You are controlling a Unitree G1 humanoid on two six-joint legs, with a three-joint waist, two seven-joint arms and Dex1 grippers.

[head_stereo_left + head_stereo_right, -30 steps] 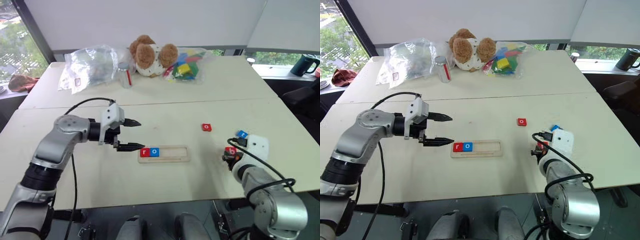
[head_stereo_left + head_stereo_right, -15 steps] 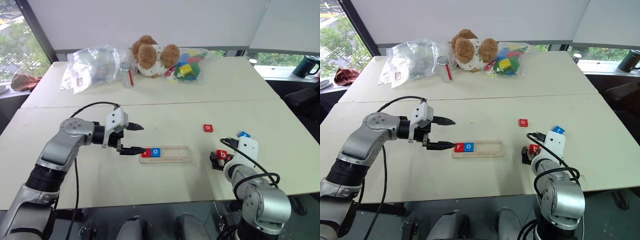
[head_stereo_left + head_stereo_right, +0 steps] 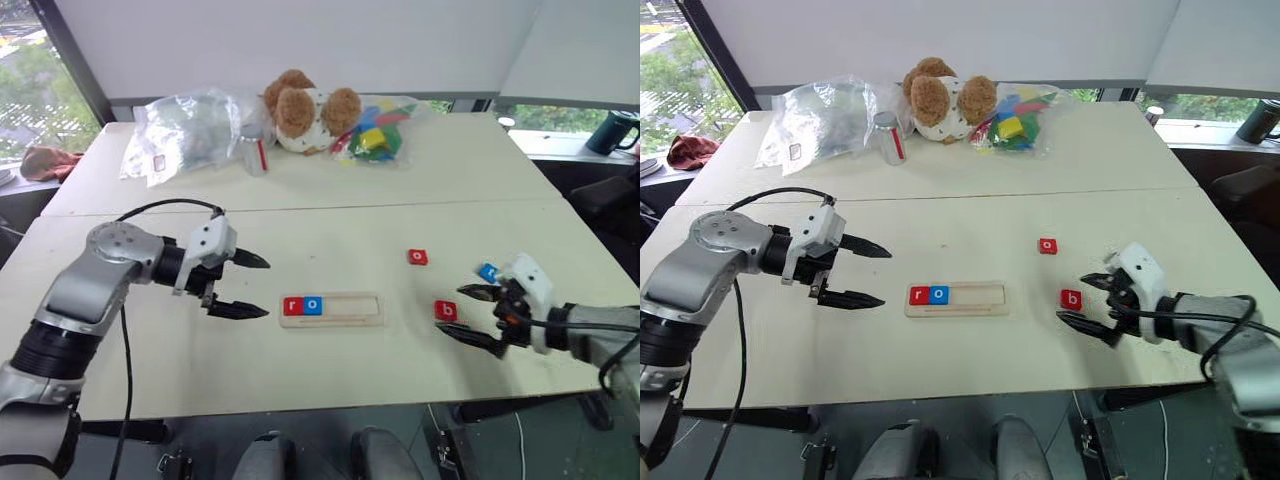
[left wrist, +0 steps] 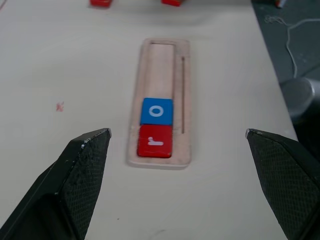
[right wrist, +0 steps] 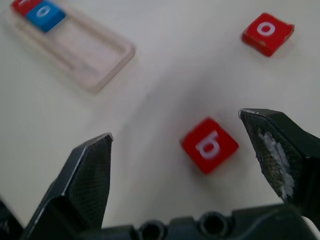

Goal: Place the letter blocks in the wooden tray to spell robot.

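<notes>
The wooden tray (image 3: pixel 355 308) lies mid-table with a red "r" block (image 3: pixel 291 306) and a blue "o" block (image 3: pixel 313 305) at its left end. My left gripper (image 3: pixel 262 288) hovers open just left of the tray, holding nothing. A red "b" block (image 3: pixel 446 310) lies flat on the table right of the tray. My right gripper (image 5: pixel 175 125) is open, its fingertips either side of that block without touching it. A red "o" block (image 3: pixel 417 257) sits farther back. A blue block (image 3: pixel 487 272) peeks out behind the right gripper.
At the table's far side are a teddy bear (image 3: pixel 305 110), a bag of multicoloured toy blocks (image 3: pixel 375 135), a clear plastic bag (image 3: pixel 185 130) and a can (image 3: pixel 255 155). A dark mug (image 3: pixel 612 130) stands on the sill at far right.
My right gripper opened and let go of the red "b" block, which now lies on the table; the arm swung out to the right. My left gripper drew back slightly from the tray.
</notes>
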